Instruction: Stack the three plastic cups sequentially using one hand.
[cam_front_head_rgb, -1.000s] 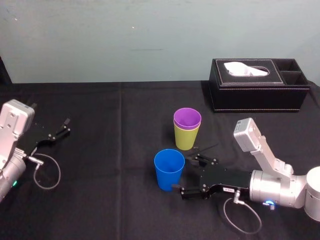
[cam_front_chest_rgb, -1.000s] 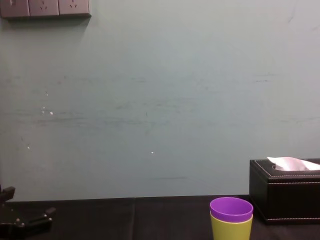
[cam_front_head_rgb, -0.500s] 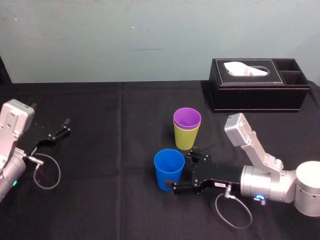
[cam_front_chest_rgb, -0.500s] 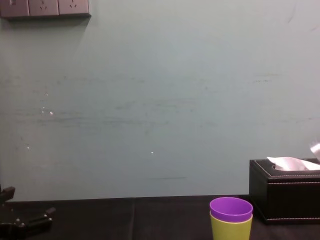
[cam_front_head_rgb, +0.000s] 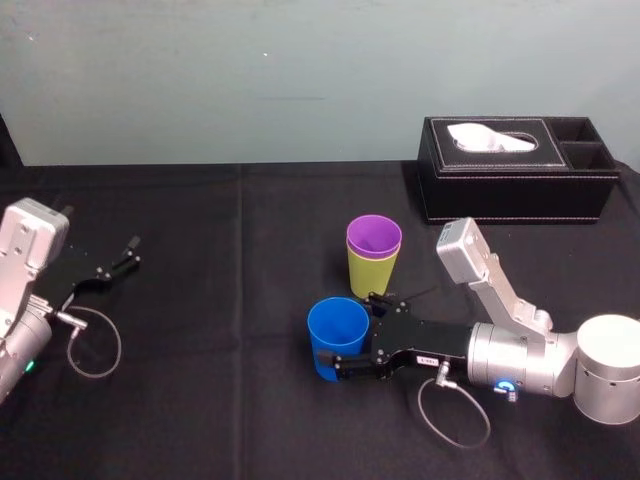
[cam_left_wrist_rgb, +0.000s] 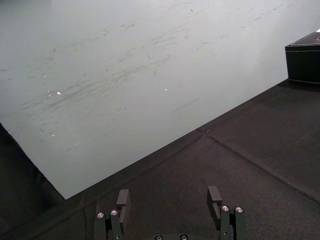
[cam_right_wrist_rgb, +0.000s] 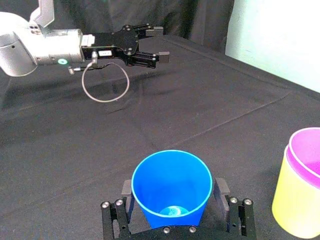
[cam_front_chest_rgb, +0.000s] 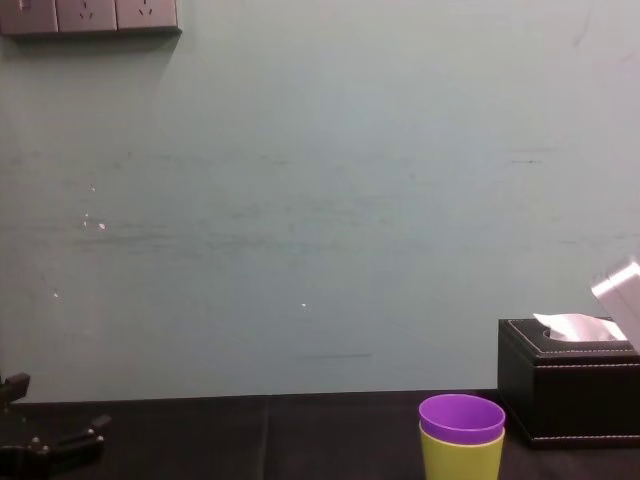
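In the head view the right gripper (cam_front_head_rgb: 345, 358) sets its jaws wide astride the blue cup (cam_front_head_rgb: 337, 338), with the purple cup (cam_front_head_rgb: 374, 236), nested in the yellow-green cup (cam_front_head_rgb: 372, 277), just beyond them; an off-centre squeeze could tip the smooth tumbler. The right wrist view shows slim gaps between the jaws and the blue cup (cam_right_wrist_rgb: 171, 186), whose foot is hidden, while the left wrist view has the parked left gripper (cam_left_wrist_rgb: 168, 200) with jaws wide on nothing. The chest view cuts off the yellow-green cup (cam_front_chest_rgb: 460, 456) at its bottom.

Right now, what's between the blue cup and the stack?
One finger of the right gripper, open astride the blue cup; beyond it bare black cloth up to the purple cup nested in the yellow-green cup. Right wrist view shows it.
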